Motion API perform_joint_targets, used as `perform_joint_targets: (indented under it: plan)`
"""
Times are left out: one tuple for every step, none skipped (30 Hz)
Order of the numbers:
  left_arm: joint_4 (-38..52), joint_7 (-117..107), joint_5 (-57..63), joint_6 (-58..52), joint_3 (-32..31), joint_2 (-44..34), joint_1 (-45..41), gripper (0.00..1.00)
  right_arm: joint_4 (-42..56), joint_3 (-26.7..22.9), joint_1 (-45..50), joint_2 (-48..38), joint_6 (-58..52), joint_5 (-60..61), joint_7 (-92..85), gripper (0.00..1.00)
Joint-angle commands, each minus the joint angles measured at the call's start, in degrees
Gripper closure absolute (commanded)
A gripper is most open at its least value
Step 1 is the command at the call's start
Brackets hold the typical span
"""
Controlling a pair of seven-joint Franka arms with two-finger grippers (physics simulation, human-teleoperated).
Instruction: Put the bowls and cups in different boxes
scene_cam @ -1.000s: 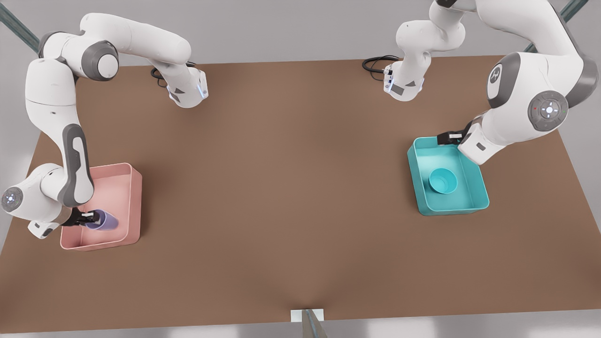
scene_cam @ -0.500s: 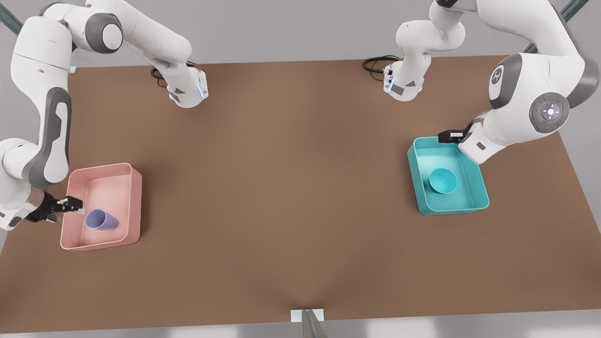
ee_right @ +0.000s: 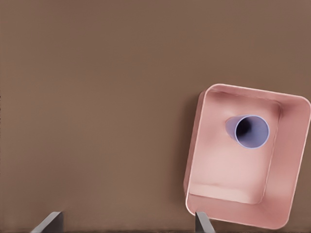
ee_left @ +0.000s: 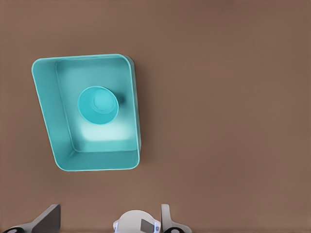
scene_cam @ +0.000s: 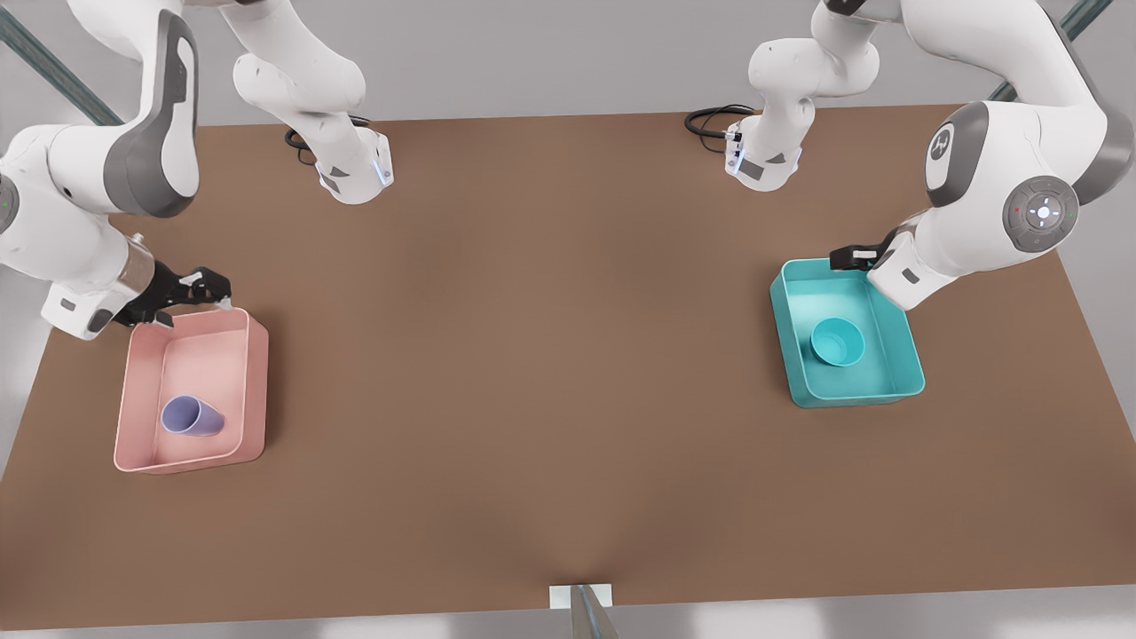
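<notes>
Nearest me, the cup (scene_cam: pixel 190 416) stands in the pink box (scene_cam: pixel 252 390) and the bowl (scene_cam: pixel 837 342) in the teal box (scene_cam: pixel 903 377). Farther back, right pincer (scene_cam: pixel 206 286) wide, left pincer (scene_cam: pixel 854 258) wide, both empty; each should lift clear of the rims.

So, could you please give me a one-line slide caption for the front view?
Sorting done: lavender cup in the pink box, teal bowl in the teal box, both claws open above the boxes' far rims.

My table (scene_cam: pixel 568 373) is bright and evenly lit. Shadows are soft and small. Nothing glares, and everything looks clear.
</notes>
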Motion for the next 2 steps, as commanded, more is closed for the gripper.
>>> perform_joint_targets:
  plan:
    - [0.02, 0.94, 0.03, 0.09, -0.02, -0.06, 0.02, 0.0, -0.13, -0.07, -1.22, -0.29, -3.14, -0.08, 19.62, 0.0]
    - [0.02, 0.94, 0.03, 0.0, -0.02, -0.06, 0.02, 0.0, -0.13, -0.07, -1.22, -0.29, -3.22, -0.08, 19.54, 0.0]
